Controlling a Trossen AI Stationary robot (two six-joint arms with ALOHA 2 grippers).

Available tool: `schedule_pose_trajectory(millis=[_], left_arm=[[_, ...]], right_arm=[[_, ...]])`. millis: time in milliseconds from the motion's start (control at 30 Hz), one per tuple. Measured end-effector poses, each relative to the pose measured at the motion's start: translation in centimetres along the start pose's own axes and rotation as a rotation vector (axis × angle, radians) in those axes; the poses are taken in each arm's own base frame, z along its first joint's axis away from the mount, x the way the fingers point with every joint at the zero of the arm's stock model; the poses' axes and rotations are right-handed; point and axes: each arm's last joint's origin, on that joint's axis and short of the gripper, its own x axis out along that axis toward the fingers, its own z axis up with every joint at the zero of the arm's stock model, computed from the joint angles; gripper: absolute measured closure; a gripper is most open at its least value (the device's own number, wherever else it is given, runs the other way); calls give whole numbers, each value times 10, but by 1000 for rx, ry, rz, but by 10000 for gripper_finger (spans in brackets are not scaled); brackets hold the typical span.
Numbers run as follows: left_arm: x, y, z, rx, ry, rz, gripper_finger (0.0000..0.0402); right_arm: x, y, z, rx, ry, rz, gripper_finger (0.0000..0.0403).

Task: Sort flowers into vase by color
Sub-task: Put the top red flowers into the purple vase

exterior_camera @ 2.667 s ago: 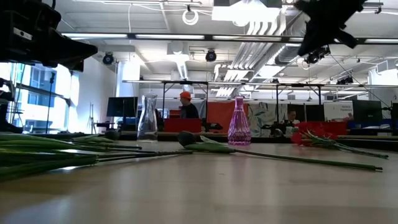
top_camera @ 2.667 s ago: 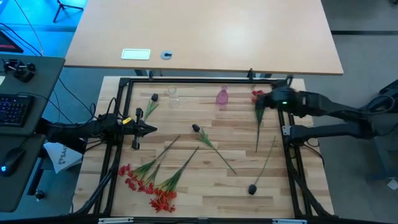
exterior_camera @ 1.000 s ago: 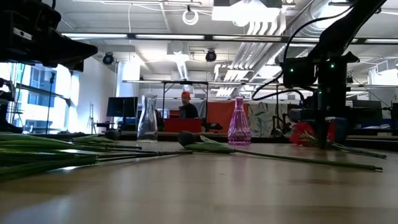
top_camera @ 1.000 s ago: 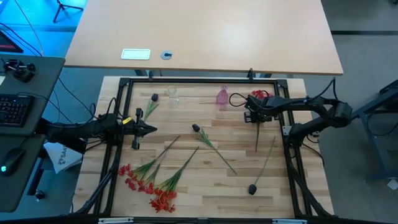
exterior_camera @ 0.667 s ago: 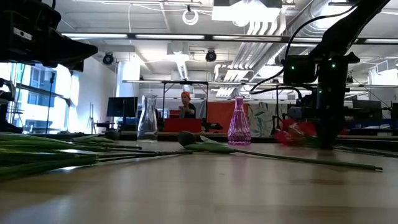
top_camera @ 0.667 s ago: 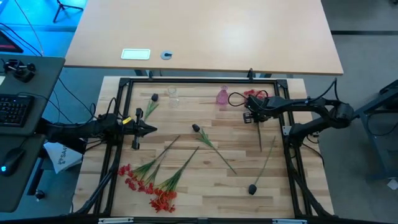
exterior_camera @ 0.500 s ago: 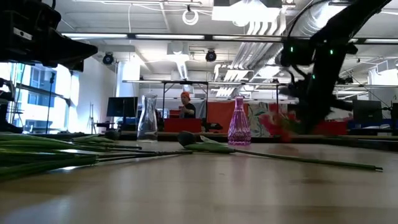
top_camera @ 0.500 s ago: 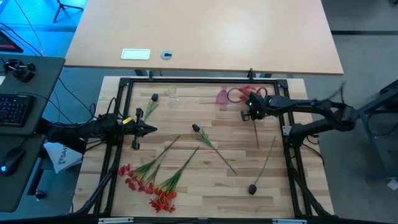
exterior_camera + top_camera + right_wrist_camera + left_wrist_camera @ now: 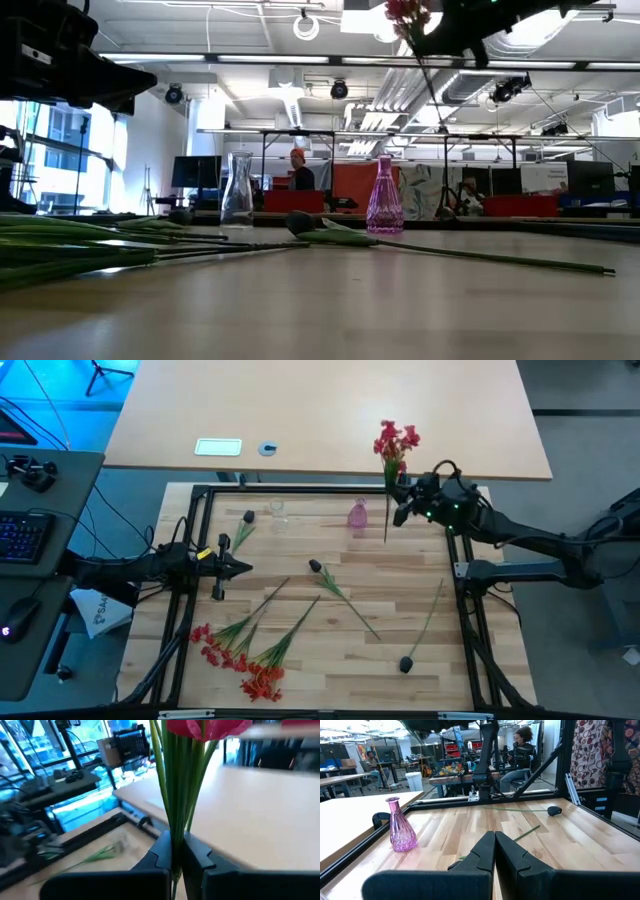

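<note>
Above and just right of the pink vase [image 9: 357,515], a red spray [image 9: 393,444] hangs upright off the counter [image 9: 300,575], its stems clamped in the right gripper [image 9: 396,500] jaws, while the left gripper [image 9: 246,568], jaws closed and empty, waits far left of the vase.

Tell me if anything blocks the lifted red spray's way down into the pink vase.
Nothing visible does. The right pincer holds the red spray aloft beside the pink vase, whose mouth looks open, with nothing standing between them.

Right gripper [image 9: 397,498] raised high and clamped closed; left gripper [image 9: 243,568] closed, well above the table's left.
</note>
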Motion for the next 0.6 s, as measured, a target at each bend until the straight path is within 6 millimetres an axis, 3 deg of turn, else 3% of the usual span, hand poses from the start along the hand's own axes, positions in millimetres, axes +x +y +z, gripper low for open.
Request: schedule_pose_trajectory(millis=[300, 467, 600], left_arm=[[0, 0, 0, 0, 0, 0, 402], [0, 0, 0, 0, -1, 0, 401], [0, 0, 0, 0, 0, 0, 402]], right_arm=[[68, 3, -5, -172, -265, -53, 400], [84, -9, -9, -160, -304, -117, 400], [83, -12, -8, -179, -309, -117, 400]])
